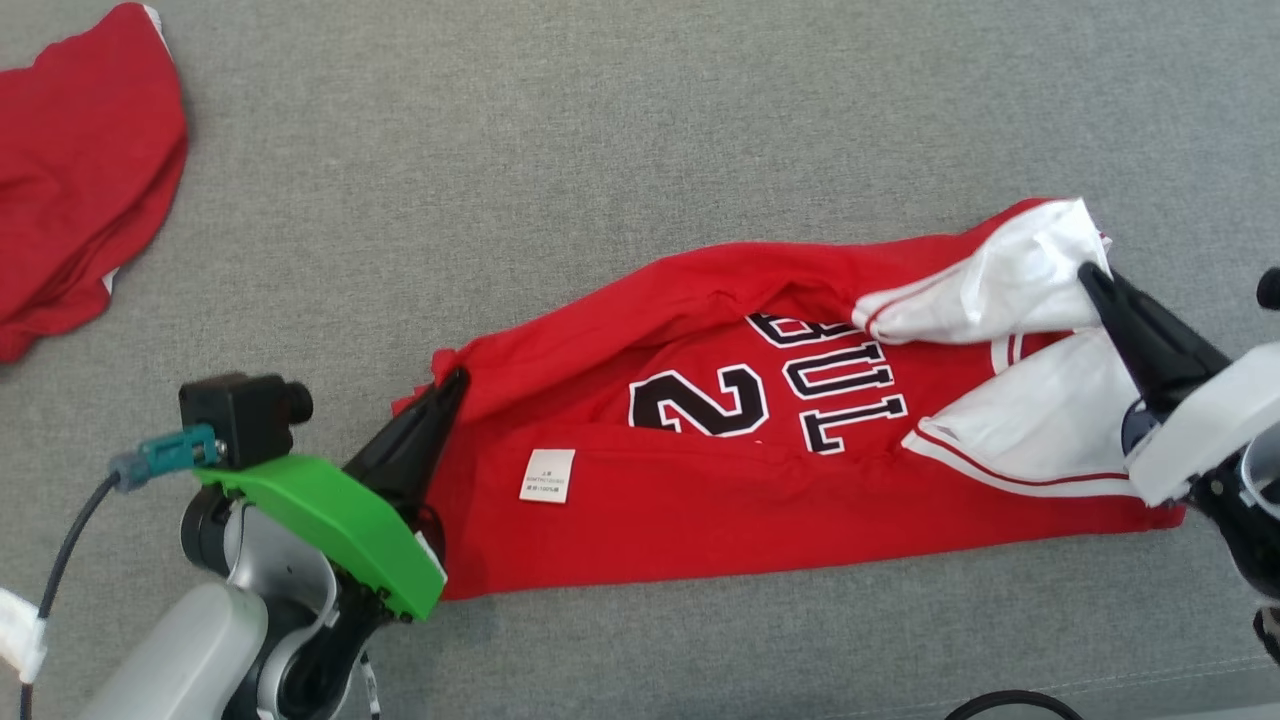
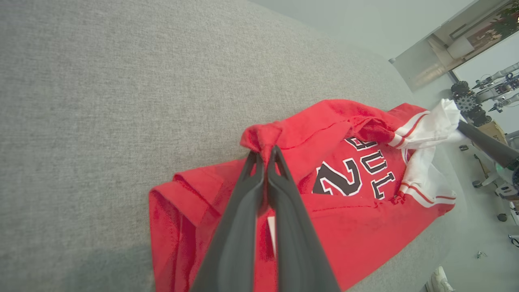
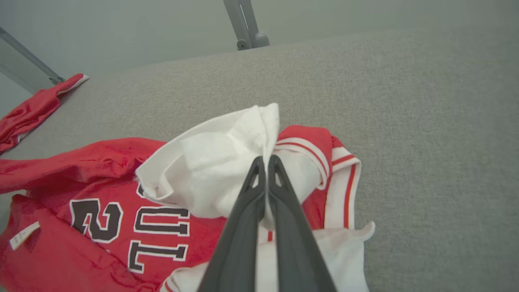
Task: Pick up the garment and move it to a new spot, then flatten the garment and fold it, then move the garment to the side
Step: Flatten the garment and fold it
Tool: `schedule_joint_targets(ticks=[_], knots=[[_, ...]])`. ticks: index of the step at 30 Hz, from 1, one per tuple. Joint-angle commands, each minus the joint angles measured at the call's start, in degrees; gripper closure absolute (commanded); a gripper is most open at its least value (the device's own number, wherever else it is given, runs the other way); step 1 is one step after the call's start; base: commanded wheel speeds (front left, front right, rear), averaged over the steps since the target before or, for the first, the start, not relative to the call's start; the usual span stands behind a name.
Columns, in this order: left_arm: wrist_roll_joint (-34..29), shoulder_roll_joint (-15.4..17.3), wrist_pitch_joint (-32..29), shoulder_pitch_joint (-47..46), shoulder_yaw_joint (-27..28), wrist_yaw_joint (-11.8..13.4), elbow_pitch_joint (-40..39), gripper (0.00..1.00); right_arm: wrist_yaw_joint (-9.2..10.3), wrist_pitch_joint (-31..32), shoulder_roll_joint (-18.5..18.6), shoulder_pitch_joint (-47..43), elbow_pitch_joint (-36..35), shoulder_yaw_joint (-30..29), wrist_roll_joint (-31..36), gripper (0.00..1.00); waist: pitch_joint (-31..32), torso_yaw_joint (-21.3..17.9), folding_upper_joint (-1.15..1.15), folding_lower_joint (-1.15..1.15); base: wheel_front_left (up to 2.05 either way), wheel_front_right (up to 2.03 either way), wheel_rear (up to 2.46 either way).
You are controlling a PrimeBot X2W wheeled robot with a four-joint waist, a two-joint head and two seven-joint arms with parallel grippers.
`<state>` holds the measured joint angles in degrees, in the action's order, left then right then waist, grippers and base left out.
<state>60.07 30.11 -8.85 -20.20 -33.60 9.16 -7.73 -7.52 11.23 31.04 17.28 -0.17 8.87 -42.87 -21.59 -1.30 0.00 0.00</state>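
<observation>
A red garment with white sleeves and black lettering lies stretched across the grey surface, its upper edge folded over toward the near side. My left gripper is shut on a bunched red corner at the garment's left end, which the left wrist view shows as the garment pinched at my gripper's tips. My right gripper is shut on a white sleeve fold at the right end. In the right wrist view the gripper pinches white cloth of the garment.
A second red cloth lies crumpled at the far left of the grey surface. A black cable hangs by my left arm. The left wrist view has other equipment past the surface's edge.
</observation>
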Motion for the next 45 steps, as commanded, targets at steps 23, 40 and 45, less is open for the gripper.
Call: schedule_joint_targets(ticks=[23, 40, 45], knots=[[4.0, 2.2, 1.7, 10.9, 2.0, 2.8, -3.4, 1.0, 0.06, 2.9, -5.1, -13.3, -4.3, -4.2, 1.0, 1.0, 2.5, -2.3, 0.0, 0.0, 0.0, 0.0, 0.0], [-19.7, 5.2, 23.0, 18.6, 2.4, 12.7, -0.7, 0.0, 0.03, 13.5, -1.3, -13.3, -6.5, -11.6, 5.8, 0.0, 4.4, -1.0, 0.0, 0.0, 0.0, 0.0, 0.0], [-24.6, -1.1, 24.1, 18.2, 7.4, 12.9, -0.1, 0.0, 0.03, 16.5, -4.9, -8.6, 0.3, -10.5, 10.9, 0.0, 3.9, 1.7, 0.0, 0.0, 0.0, 0.0, 0.0]])
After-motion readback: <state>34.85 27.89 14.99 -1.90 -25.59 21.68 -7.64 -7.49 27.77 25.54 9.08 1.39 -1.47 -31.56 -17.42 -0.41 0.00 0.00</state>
